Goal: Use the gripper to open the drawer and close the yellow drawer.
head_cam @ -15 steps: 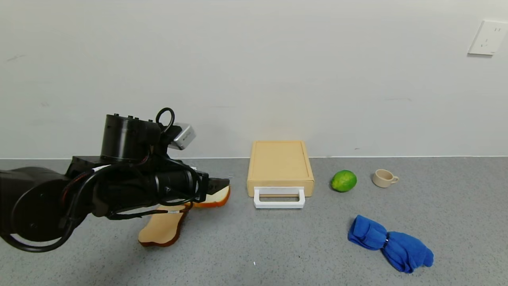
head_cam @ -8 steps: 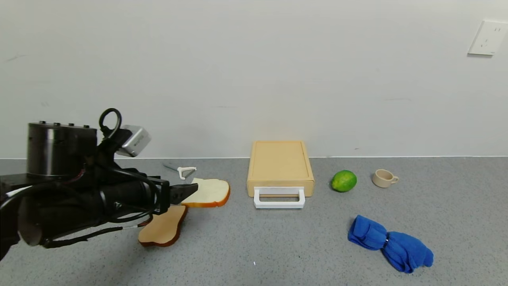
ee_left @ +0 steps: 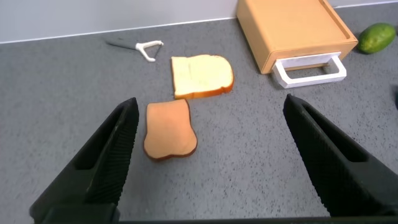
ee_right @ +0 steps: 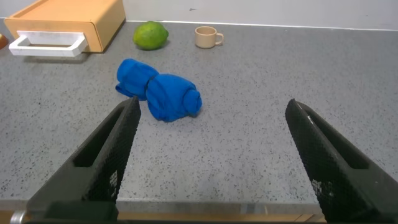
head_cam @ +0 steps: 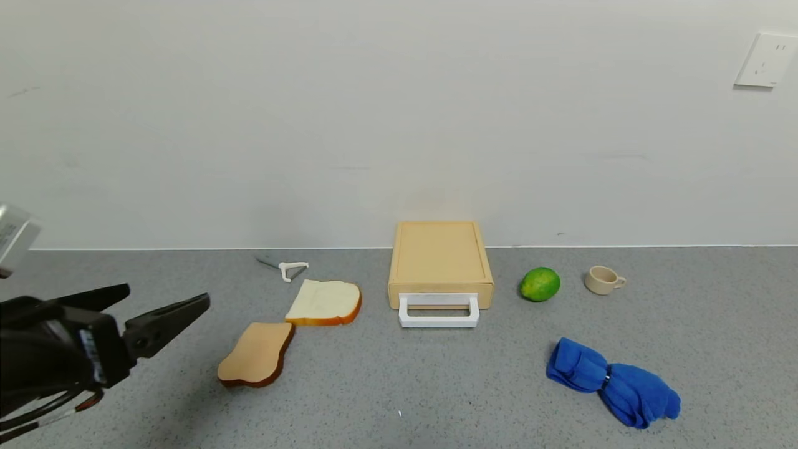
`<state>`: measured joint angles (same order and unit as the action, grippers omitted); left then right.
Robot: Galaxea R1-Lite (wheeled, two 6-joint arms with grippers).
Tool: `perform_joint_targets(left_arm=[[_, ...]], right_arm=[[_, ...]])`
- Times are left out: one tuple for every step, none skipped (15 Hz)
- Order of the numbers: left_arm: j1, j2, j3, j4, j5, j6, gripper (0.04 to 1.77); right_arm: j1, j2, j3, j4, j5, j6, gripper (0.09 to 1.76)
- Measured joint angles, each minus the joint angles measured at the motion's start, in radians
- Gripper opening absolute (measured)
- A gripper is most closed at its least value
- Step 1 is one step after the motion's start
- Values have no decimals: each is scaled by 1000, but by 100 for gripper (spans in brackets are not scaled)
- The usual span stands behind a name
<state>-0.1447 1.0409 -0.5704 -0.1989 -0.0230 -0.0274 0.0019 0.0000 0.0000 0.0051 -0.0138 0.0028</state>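
Observation:
The pale yellow drawer box (head_cam: 440, 255) stands against the back wall in the head view. Its drawer front sits flush with the casing, and the white loop handle (head_cam: 439, 312) points toward me. My left gripper (head_cam: 165, 298) is open and empty at the far lower left, well apart from the drawer. In the left wrist view the gripper (ee_left: 210, 101) holds nothing, with the box (ee_left: 292, 28) and handle (ee_left: 309, 68) far ahead. My right gripper (ee_right: 212, 104) is open and empty over the table's front edge. The box (ee_right: 68, 22) lies far off in that view.
Two bread slices (head_cam: 325, 302) (head_cam: 256, 353) and a white peeler (head_cam: 290, 269) lie left of the drawer. A green lime (head_cam: 540, 284) and a beige cup (head_cam: 603, 279) sit right of it. A blue cloth (head_cam: 614, 382) lies at the front right.
My left arm has drawn back to the left and higher, away from the drawer. The bread slices and the peeler have come into full view. The drawer has not moved.

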Motion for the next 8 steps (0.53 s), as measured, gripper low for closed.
perform_joint_targets(left_arm=[[7, -61, 20, 35, 2, 0, 169], [12, -124, 33, 86, 3, -1, 169], [15, -192, 38, 149, 8, -2, 169], [17, -254, 38, 202, 18, -2, 169], [19, -313, 33, 252, 36, -2, 170], [20, -374, 27, 302, 63, -2, 170], [20, -429, 21, 347, 89, -2, 170], [20, -484, 13, 399, 113, -2, 170]], right_arm=[[0, 0, 0, 0, 0, 0, 171], [0, 0, 0, 0, 0, 0, 171], [0, 0, 0, 0, 0, 0, 171], [0, 0, 0, 0, 0, 0, 171], [0, 0, 0, 0, 0, 0, 171], [0, 0, 0, 0, 0, 0, 171], [0, 0, 0, 0, 0, 0, 171], [0, 0, 0, 0, 0, 0, 171]])
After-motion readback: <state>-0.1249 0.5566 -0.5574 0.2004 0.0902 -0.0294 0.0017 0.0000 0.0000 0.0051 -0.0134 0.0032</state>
